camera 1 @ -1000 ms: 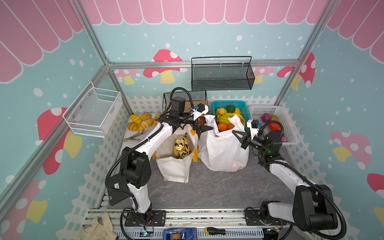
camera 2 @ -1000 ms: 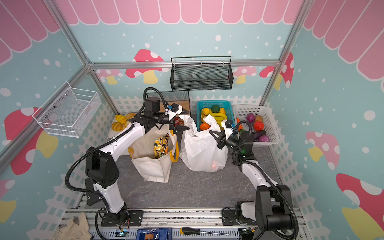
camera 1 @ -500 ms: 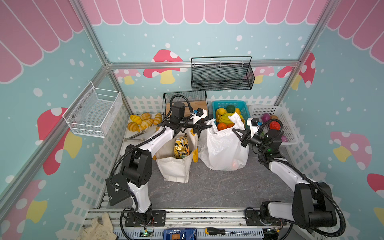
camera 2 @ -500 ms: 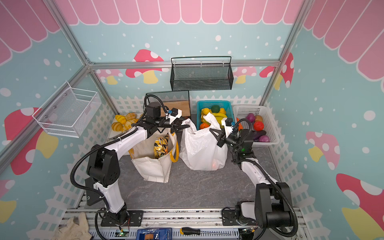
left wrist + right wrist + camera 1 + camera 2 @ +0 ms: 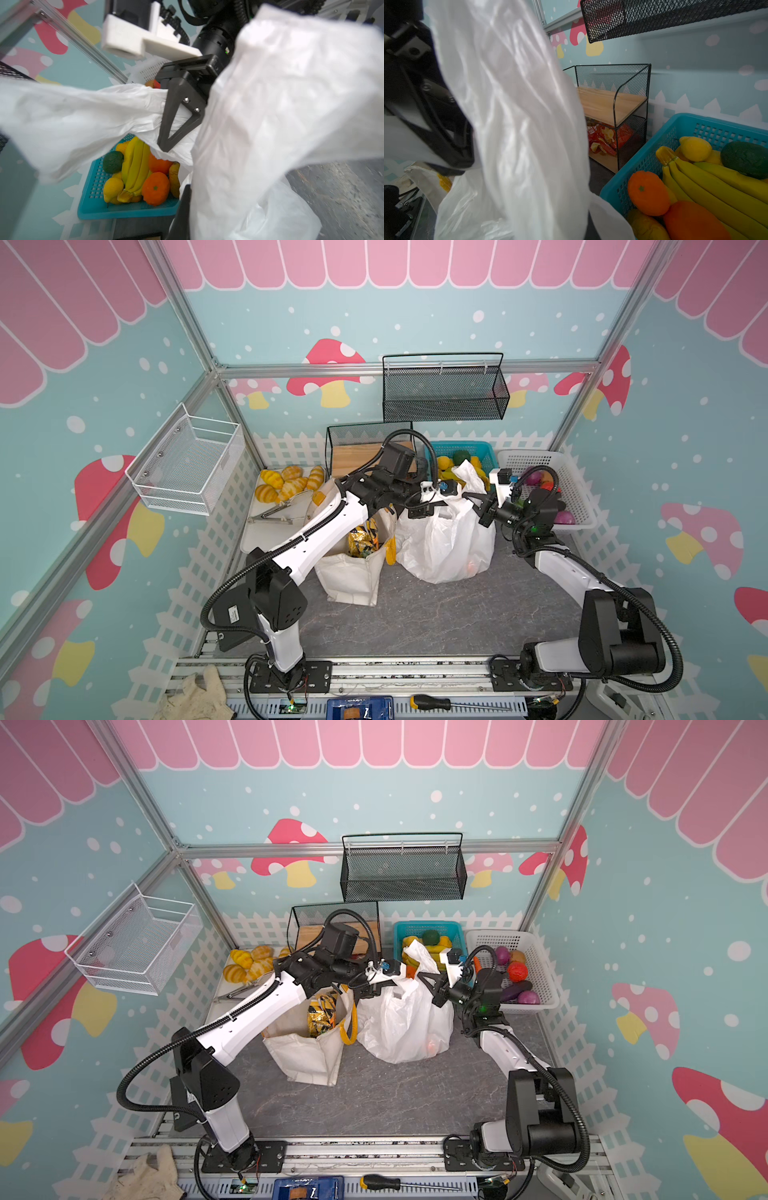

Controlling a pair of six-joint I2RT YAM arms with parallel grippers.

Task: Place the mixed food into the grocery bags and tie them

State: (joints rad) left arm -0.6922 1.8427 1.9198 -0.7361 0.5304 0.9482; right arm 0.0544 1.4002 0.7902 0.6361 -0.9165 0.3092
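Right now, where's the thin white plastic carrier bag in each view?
In a top view: thin white plastic carrier bag mid-frame, beside cream canvas tote.
In a top view: bag mid-frame too.
Left wrist: close-up, filling much of the frame.
Right wrist: close-up too.
Shared landmark: teal plastic fruit basket.

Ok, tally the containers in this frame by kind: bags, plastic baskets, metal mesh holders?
Bags: 2 (canvas tote, white plastic bag)
Plastic baskets: 2 (teal basket, white basket)
Metal mesh holders: 3 (white wire basket, black mesh basket, black mesh shelf)
Total: 7
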